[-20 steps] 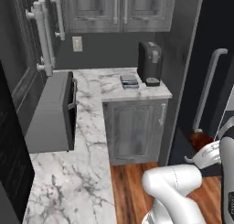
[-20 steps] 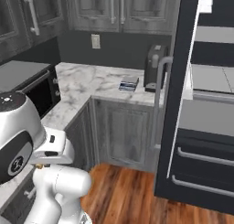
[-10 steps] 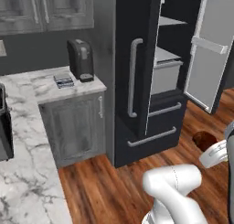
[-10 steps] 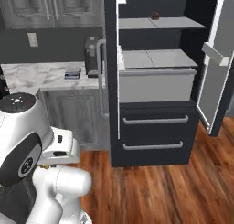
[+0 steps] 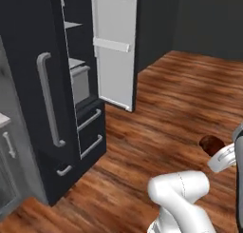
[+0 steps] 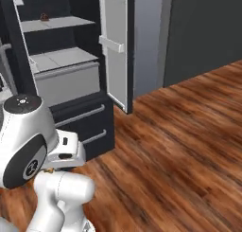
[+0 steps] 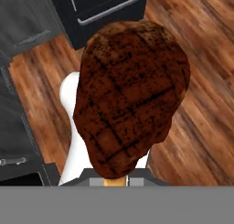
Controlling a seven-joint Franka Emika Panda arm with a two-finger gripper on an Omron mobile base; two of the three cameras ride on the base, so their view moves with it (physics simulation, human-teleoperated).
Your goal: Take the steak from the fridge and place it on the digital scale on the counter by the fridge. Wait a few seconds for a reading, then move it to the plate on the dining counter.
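Note:
The steak (image 7: 132, 95), a dark red-brown grilled slab with char lines, takes up most of the hand view and my fingertips show at the bottom edge. In the left base view the steak (image 5: 211, 144) hangs in the air over the wooden floor at the right edge, with my gripper (image 5: 217, 151) shut on it. The fridge (image 5: 28, 84) stands at the left, black with a long grey handle (image 5: 50, 101). Its right door (image 5: 114, 46) is swung open and shows its white lining. The fridge (image 6: 61, 70) shelves and drawers are in the right base view. The digital scale, the plate and the dining counter are out of view.
Wooden floor (image 5: 180, 89) stretches open to the right of the fridge, up to a dark wall (image 6: 203, 32). A small brown item (image 6: 44, 17) sits on the fridge's upper shelf. A sliver of white counter (image 5: 2, 120) and grey cabinet sits at the far left.
The base has turned right, so both base views swung: the counter, the scale and the black appliance slid out at the left, and the fridge moved left. The steak stays in my gripper.

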